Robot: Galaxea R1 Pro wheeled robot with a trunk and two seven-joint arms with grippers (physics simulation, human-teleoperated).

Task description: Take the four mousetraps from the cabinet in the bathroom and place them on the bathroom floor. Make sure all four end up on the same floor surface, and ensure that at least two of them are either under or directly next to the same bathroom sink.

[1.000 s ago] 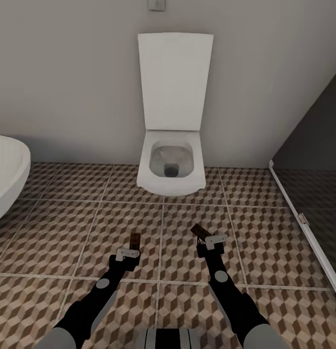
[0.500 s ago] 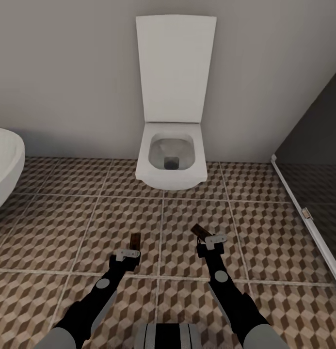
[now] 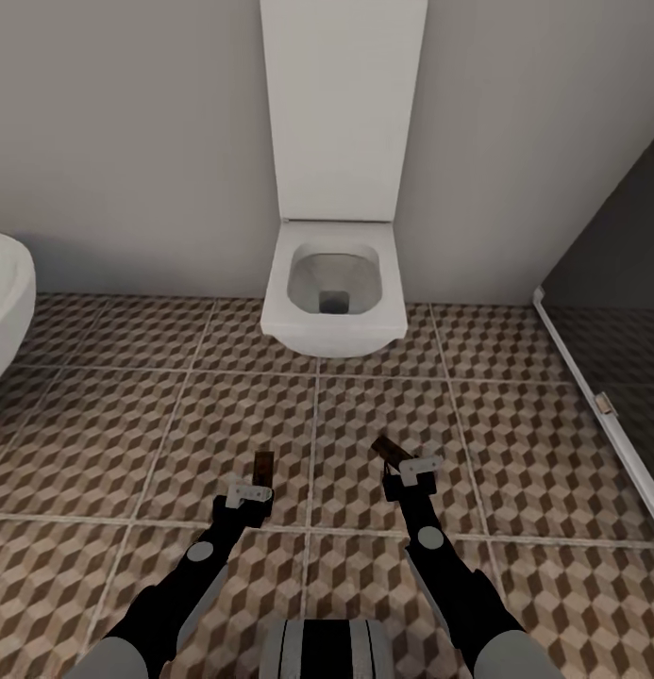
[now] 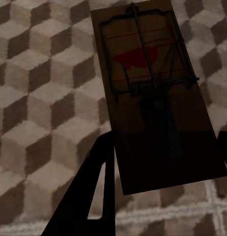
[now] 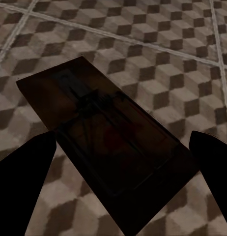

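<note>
Shadowing right mousetrap [image 5: 108, 147], details murky.

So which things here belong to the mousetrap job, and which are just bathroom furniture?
Job:
- mousetrap in left gripper
- mousetrap in right gripper
- left gripper
- right gripper
- cube-pattern bathroom floor
- white sink edge

Just there:
- white toilet
- dark glass shower screen

The toilet [image 3: 334, 283] lid runs off the head view's top edge. A white sink [image 3: 4, 302] is cut off at its left edge. In the right wrist view, a mousetrap [image 5: 108, 142] lies in deep shadow, its wire and red mark barely legible. The near end of the left mousetrap [image 4: 153, 98] is shadowed too.
</note>
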